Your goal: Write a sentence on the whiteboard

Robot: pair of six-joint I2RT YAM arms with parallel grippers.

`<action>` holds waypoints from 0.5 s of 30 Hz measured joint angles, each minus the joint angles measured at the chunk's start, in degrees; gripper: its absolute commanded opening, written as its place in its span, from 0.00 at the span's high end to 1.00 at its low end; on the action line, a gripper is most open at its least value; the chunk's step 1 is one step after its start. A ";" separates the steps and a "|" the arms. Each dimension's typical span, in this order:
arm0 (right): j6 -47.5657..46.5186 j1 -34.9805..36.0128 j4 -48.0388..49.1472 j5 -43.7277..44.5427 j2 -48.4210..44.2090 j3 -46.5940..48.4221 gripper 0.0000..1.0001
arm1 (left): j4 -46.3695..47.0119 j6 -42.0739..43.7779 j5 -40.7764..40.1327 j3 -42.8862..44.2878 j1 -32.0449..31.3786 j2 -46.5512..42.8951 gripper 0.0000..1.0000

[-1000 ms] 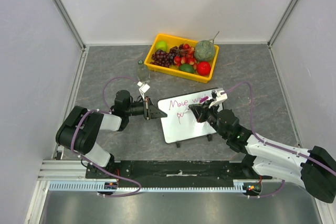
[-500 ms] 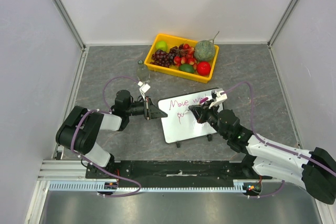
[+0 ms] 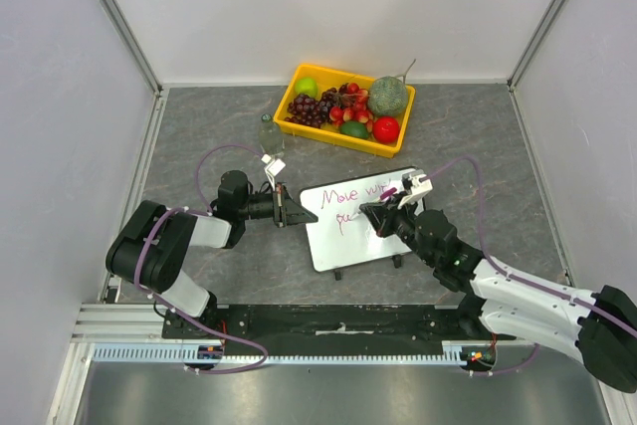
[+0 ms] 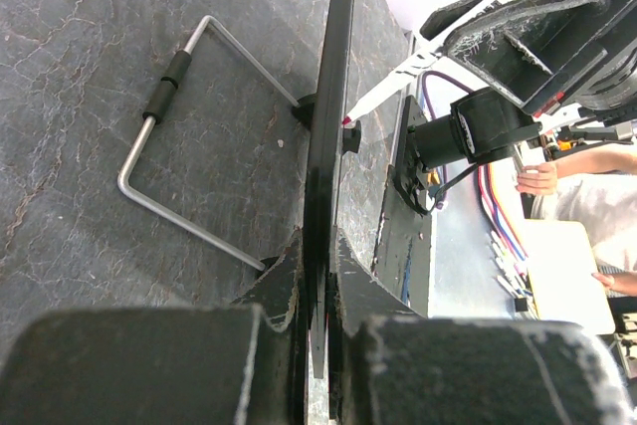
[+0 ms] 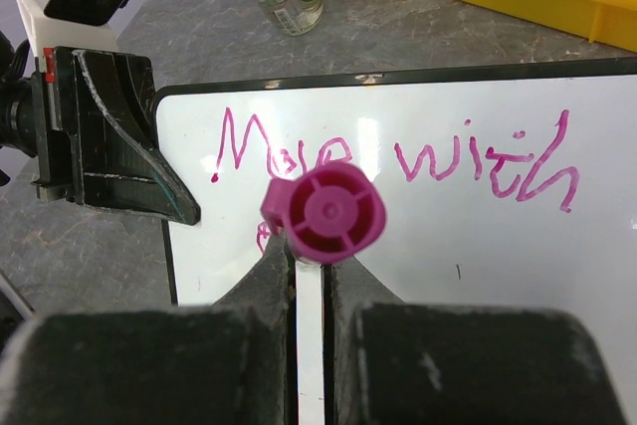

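The whiteboard (image 3: 348, 241) lies mid-table, tilted. My left gripper (image 3: 290, 216) is shut on its left rim; in the left wrist view the board's black edge (image 4: 333, 97) runs edge-on between the closed fingers of that gripper (image 4: 323, 246). The sentence (image 3: 350, 191) reads "Move with" in magenta, with a few letters begun on a second line (image 3: 344, 216). My right gripper (image 3: 383, 214) is shut on a magenta-capped marker (image 5: 323, 211), held tip-down on the board (image 5: 458, 256) below the lettering (image 5: 398, 151). The tip on the board is hidden in the right wrist view.
A yellow tray (image 3: 328, 136) of fruit stands behind the board, and a small clear bottle (image 3: 269, 133) is left of it. The board's wire stand (image 4: 189, 146) rests on the grey table. Enclosure walls close in left, right and back.
My right gripper and the marker have shifted slightly to the right and nearer. The left gripper and the board have not moved.
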 measured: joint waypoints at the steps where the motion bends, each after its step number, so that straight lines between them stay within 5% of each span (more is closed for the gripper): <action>1: -0.09 0.00 -0.46 0.11 -0.50 0.00 1.00 | 0.02 0.00 0.00 0.00 -0.02 0.00 0.98; 15: -0.59 -0.15 -2.25 1.29 -2.21 1.01 1.00 | 0.02 0.07 0.00 0.04 -0.15 0.00 0.98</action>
